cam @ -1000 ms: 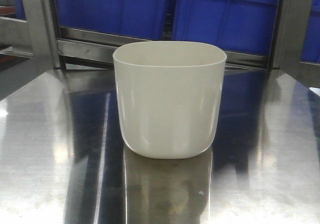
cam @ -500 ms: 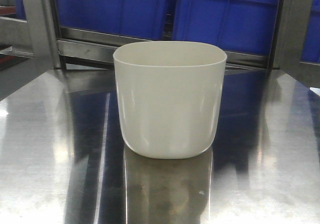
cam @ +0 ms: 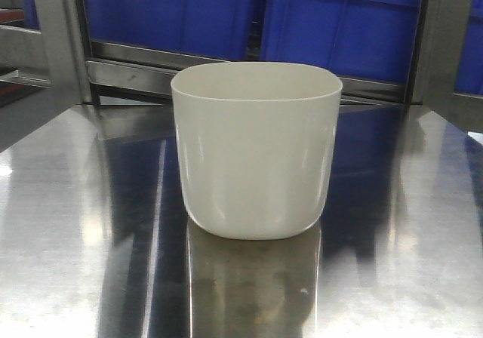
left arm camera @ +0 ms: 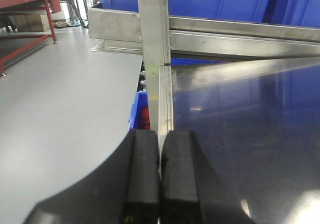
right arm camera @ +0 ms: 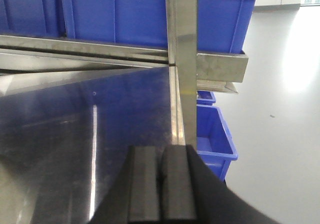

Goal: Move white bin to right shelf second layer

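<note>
white bin (cam: pixel 256 153) sits upright mid table (cam: pixel 68 247), open for a grab; left gripper (left arm camera: pixel 160 176) and right gripper (right arm camera: pixel 161 181) both pinched together empty, guessing parked

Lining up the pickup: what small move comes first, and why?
The left gripper and right gripper sit shut at the side edges of the mirror-like steel table, and the cream-white glossy plastic bin stands ungrasped, so probably open both first.
</note>
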Robot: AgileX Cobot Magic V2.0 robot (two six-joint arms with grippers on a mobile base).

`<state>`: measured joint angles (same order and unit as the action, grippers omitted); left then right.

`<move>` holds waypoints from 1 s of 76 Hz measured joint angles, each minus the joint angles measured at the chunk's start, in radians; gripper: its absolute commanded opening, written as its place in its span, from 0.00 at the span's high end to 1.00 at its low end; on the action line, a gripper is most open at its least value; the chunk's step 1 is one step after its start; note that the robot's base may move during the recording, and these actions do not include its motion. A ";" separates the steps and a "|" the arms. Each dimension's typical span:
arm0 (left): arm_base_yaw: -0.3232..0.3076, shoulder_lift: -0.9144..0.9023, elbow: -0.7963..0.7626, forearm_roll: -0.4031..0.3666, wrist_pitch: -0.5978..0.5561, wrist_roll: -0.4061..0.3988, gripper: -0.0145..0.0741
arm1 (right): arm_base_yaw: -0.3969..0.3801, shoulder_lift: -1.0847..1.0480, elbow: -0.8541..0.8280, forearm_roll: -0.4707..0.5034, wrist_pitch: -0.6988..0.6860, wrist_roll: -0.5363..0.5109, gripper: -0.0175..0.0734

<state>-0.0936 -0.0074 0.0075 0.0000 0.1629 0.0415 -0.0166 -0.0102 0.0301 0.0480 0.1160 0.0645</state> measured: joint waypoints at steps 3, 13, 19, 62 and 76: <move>0.000 0.000 0.000 0.000 0.000 0.000 0.74 | 0.000 0.000 0.000 0.000 -0.012 0.000 0.75; 0.000 0.000 0.000 0.000 0.000 0.000 0.74 | 0.000 0.000 0.000 0.000 -0.056 0.000 0.75; 0.000 0.000 0.000 0.000 0.000 0.000 0.74 | 0.000 0.000 0.000 0.000 -0.074 0.000 0.75; 0.000 0.000 0.000 0.000 0.000 0.000 0.74 | 0.000 0.362 -0.234 0.000 -0.261 0.000 0.75; 0.000 0.000 0.000 0.000 0.000 0.000 0.74 | 0.000 0.610 -0.545 0.002 0.001 0.002 0.75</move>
<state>-0.0936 -0.0074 0.0075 0.0000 0.1629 0.0415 -0.0166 0.5998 -0.5152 0.0498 0.1168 0.0664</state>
